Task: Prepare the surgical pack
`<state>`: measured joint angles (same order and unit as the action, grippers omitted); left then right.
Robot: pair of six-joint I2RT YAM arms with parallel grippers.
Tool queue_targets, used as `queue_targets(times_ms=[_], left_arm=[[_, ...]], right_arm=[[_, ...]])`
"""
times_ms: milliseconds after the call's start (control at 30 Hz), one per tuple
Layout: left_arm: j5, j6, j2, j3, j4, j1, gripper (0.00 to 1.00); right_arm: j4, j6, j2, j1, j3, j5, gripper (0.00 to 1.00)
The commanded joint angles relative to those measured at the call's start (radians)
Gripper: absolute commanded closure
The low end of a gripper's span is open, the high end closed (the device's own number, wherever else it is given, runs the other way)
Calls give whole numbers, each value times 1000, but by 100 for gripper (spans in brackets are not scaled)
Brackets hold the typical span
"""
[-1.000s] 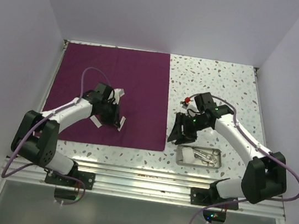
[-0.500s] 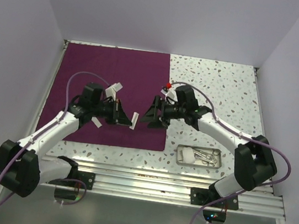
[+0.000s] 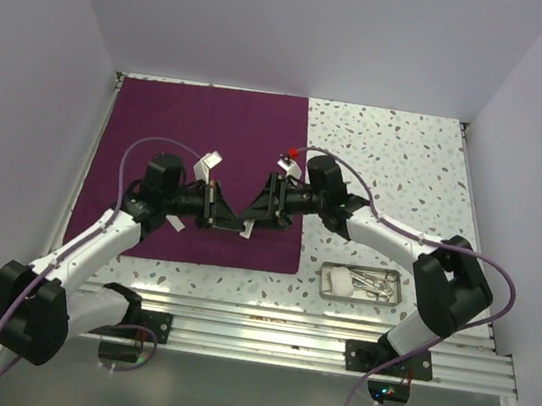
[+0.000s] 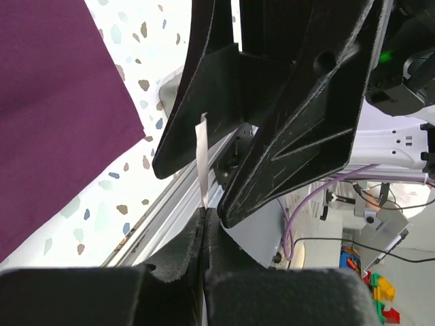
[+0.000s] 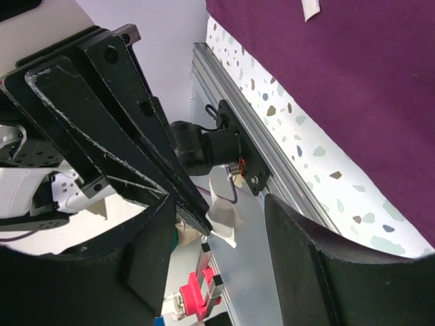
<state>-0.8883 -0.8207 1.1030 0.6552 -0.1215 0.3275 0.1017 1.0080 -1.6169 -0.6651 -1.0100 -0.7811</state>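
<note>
- Black fingers of the left gripper are pressed tight together on a white gauze pad, pinching its lower edge.
- From the left wrist the pad shows edge-on, a thin upright strip rising from the pinch at mid-frame.
- On either side of the strip stand the two dark fingers of the right gripper, spread apart and not gripping it.
- Only the right wrist view shows the pad's face: a small crumpled white patch at the tip of the left fingers, in the gap between the right ones.
- From above, both grippers meet tip to tip at the centre of the frame, over the lower right part of the plum cloth.
- The cloth lies flat on the left half of the speckled table.
- Only this top view shows the whole steel tray, well apart at lower right, holding silver instruments and another white pad.
</note>
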Motion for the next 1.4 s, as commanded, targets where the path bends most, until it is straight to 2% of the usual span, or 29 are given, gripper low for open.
queue_targets(times_ms=[0,133,233,267,333,433,467,633,733,767,833,867,900,967,1033,1133,1233,1367], left_arm=[[-60,-26,-14,-5,75,4,100],[-63,-20,-3,-12,74,2,100],[-64,-20,9,-16,77,2,100],[-67,-20,17,-16,80,4,100],[-67,-17,21,-14,79,2,100],[-57,11,37,1,45,2,100],[-54,20,44,3,39,2,95],[-47,49,69,18,5,-2,85],[3,136,96,61,-84,-4,70],[18,156,101,73,-107,-4,69],[49,199,115,118,-193,-5,68],[92,245,129,133,-226,-5,68],[119,268,136,162,-260,-4,68],[228,326,152,188,-357,-4,67],[334,360,170,218,-438,-4,66],[409,385,192,238,-489,-5,65],[414,393,207,245,-486,-5,65],[405,394,227,257,-471,-7,65]], right_arm=[[79,20,9,-1,28,-4,44],[124,43,28,-1,60,-6,51],[128,46,32,-2,70,-7,63],[127,44,29,-1,70,-13,71],[124,44,25,-1,64,-17,79],[73,23,29,-1,47,-1,99],[14,-5,32,4,30,8,100],[-54,-45,55,24,25,20,100],[-146,-77,72,51,19,37,100],[-195,-95,78,62,10,49,100],[-339,-149,94,85,-7,133,100],[-516,-234,97,117,-36,166,100],[-608,-277,100,131,-48,219,100],[-865,-388,110,186,-73,401,100],[-1042,-446,126,257,-50,564,100],[-1157,-486,182,343,11,708,100],[-1230,-487,241,389,53,799,97],[-1252,-493,233,410,83,826,94]])
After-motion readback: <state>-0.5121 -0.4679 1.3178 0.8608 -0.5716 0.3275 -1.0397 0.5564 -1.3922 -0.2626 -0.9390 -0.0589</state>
